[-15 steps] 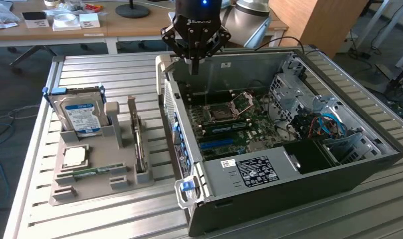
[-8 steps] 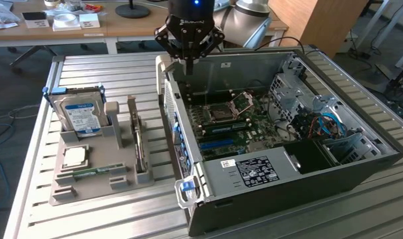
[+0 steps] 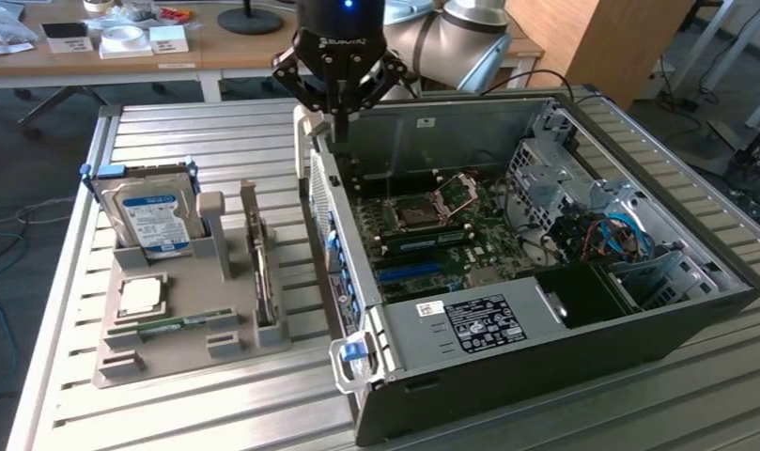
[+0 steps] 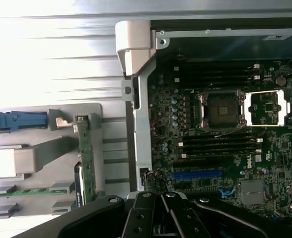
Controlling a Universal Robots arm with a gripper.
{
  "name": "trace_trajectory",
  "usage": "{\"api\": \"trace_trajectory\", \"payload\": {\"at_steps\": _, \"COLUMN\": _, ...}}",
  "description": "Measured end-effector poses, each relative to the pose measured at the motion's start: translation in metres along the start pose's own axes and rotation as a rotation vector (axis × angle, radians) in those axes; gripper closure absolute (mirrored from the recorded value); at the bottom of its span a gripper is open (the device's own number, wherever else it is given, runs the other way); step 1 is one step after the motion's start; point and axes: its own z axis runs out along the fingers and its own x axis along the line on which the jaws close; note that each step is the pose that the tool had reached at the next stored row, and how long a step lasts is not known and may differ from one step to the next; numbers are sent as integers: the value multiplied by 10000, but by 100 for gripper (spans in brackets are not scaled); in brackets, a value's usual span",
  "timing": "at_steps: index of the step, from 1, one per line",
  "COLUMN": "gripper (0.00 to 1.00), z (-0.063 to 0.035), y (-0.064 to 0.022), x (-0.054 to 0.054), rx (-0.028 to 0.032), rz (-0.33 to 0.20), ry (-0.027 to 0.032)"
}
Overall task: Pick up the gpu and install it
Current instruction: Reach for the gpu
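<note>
I see the gpu (image 3: 264, 272) standing on edge in its slot of the grey holder tray (image 3: 166, 362), untouched. On the exterior view's clock face it sits at three o'clock from the hard drive (image 3: 151, 218) and nine o'clock from the open computer case (image 3: 543, 366). The memory stick (image 3: 179, 325) lies at seven o'clock from the card. My gripper (image 3: 339, 127) hangs at one o'clock from the gpu, above the case wall nearest the tray, with its fingers together and gripping nothing.

In the holder (image 3: 166, 349), the gpu (image 3: 262, 272) stands edge-on, faces hidden; the drive (image 3: 154, 221) label's print is unreadably small.
</note>
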Motion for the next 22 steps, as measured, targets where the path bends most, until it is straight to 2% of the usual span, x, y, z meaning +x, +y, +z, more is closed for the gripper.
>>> {"api": "trace_trajectory", "payload": {"at_steps": 15, "gripper": 89, "z": -12, "y": -21, "x": 287, "rx": -5, "rz": -4, "ry": -69}}
{"api": "trace_trajectory", "payload": {"at_steps": 22, "gripper": 89, "z": -16, "y": -28, "x": 379, "rx": -7, "rz": -4, "ry": -88}}
